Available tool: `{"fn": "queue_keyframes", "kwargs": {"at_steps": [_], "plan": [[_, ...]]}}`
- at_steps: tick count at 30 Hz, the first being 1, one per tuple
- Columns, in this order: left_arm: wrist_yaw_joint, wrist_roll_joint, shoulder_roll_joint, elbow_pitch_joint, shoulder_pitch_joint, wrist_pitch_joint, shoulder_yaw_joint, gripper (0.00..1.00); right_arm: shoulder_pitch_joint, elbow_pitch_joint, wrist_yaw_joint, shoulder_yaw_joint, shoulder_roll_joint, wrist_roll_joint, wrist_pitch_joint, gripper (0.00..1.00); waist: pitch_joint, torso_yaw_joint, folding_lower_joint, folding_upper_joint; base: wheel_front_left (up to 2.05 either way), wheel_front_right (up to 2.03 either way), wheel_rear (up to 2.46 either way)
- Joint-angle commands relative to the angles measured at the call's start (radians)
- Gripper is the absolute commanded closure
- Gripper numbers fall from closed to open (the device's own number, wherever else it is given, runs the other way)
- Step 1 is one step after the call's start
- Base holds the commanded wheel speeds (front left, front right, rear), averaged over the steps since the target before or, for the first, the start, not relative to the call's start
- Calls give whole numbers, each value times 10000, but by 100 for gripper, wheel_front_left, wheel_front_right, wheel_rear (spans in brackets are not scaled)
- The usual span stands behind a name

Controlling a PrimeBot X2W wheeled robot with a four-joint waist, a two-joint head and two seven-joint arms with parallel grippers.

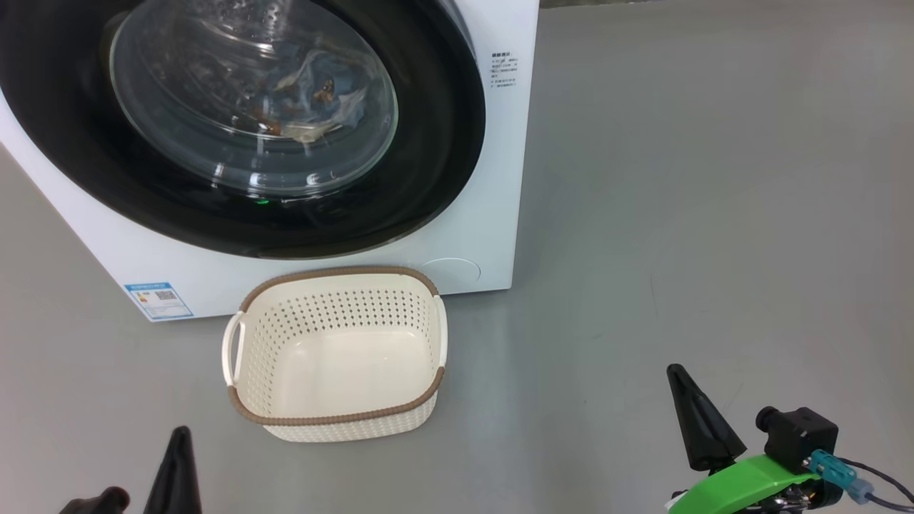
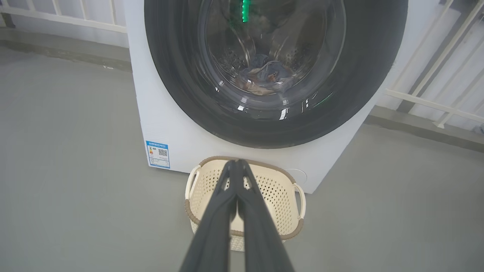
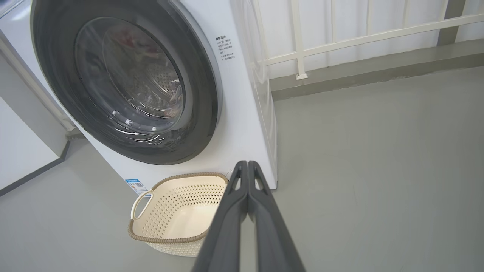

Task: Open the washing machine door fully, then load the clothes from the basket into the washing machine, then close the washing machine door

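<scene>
Head view, starting at the near left: the left gripper (image 1: pixel 178 457) rises from the bottom edge as one dark spike. Its two fingers are pressed together with nothing between them, and the left wrist view shows the tips meeting. Farther back, a small blue sticker (image 1: pixel 158 300) sits at the lower left corner of the washing machine (image 1: pixel 493 214), a white box on the grey floor (image 1: pixel 678 178). The washing machine door (image 1: pixel 443 143), a glossy black ring around a bulging glass bowl, lies flush against the white front. The clothes (image 1: pixel 314 100) are behind the glass, a crumpled pale blue bundle with orange-brown marks low in the drum. Near of the door's lower edge, the basket (image 1: pixel 335 420) stands upright on the floor just in front of the machine, its bare cream bottom showing; I cannot tell whether it touches the machine. At the near right, the right gripper (image 1: pixel 696 417) is likewise pinched narrow and holds nothing, above a green bracket (image 1: pixel 735 485). In the right wrist view, a white railing (image 3: pixel 340 37) runs along the far right.
</scene>
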Motion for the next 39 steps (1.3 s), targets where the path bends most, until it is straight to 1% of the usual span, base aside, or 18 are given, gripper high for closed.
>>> {"fn": "queue_keyframes", "kwargs": {"at_steps": [1, 2, 39], "plan": [[-34, -518, 127, -155, -286, 95, 76, 100, -251, -223, -2, -43, -74, 523, 87, 100, -9, -2, -2, 0, 0, 0, 0], [-34, -518, 127, -155, -286, 95, 76, 100, -251, -223, -2, -43, -74, 523, 87, 100, -9, -2, -2, 0, 0, 0, 0], [-120, -4771, 207, 137, -744, 1172, 131, 100, -318, -162, -6, -391, -177, 4919, 1048, 100, -149, -24, -2, 0, 0, 0, 0]]}}
